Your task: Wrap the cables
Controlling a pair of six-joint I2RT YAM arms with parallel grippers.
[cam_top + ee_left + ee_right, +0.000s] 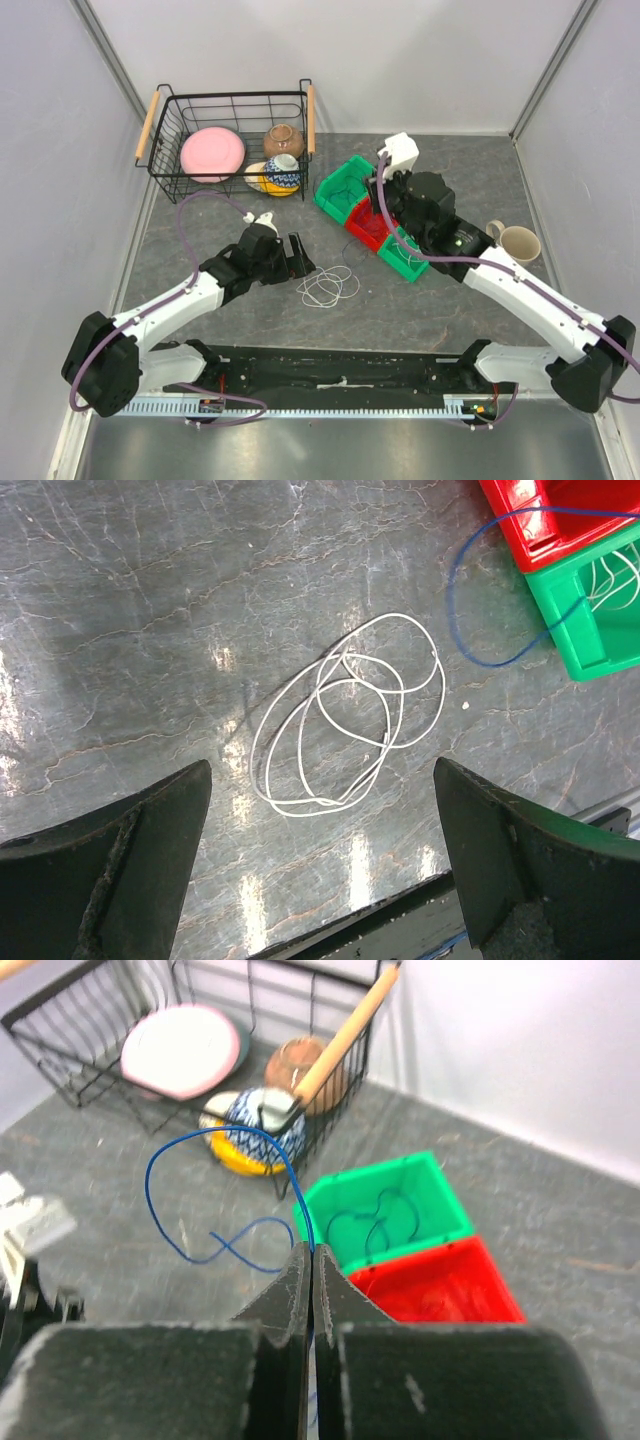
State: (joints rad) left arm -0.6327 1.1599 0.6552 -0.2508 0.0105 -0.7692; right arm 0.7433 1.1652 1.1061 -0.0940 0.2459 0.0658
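Note:
A white cable (328, 287) lies in loose loops on the grey table; in the left wrist view it (345, 715) sits just ahead of my open, empty left gripper (322, 765), which hovers beside it (300, 258). My right gripper (312, 1250) is shut on a thin blue cable (215, 1129) that arcs up and loops down to the table. It is held above the bins (385, 205). The blue cable (450, 600) also trails past the red bin (540, 520). A dark blue cable (375, 1225) lies in a green bin (440, 1175).
Three bins stand in a row: green (345, 185), red (365, 230), green (405, 257), the last holding white wire (610, 580). A black wire basket (232, 95) with a pink plate and bowls stands at the back left. A mug (518, 242) stands at the right.

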